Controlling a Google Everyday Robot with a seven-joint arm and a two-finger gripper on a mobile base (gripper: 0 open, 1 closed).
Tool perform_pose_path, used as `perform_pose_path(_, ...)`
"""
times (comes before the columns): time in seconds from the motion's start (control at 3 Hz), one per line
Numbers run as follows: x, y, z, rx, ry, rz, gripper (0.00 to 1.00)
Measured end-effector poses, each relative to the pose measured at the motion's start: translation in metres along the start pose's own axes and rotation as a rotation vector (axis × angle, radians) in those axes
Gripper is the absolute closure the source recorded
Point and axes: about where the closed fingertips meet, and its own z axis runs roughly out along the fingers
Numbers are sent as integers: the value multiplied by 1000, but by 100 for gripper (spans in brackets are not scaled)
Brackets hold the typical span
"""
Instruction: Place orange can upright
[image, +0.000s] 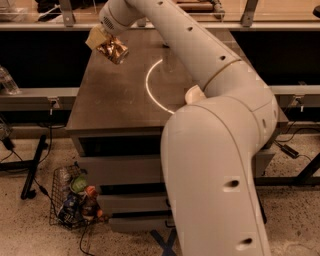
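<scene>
Camera view: gripper (106, 44) fingers (96, 37) hold can (115, 51) over table (115, 97).

Dim, ring-glare (147, 84) beside gripper (106, 44) with orange can (114, 51)

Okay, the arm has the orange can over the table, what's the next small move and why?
The gripper holds the orange can tilted over the far left part of the table. I'd probably rotate the wrist until the can stands vertical before lowering it; set down as it is, it would likely tip over.
</scene>
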Motion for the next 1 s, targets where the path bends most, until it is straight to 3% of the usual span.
perform_pose_path(0.33, 9, -7, -18, 28, -113, 114, 100)
perform_pose_path(0.67, 61, -10, -34, 68, -214, 213, 100)
perform_pose_path(1.0, 98, -31, -53, 135, -331, 264, 100)
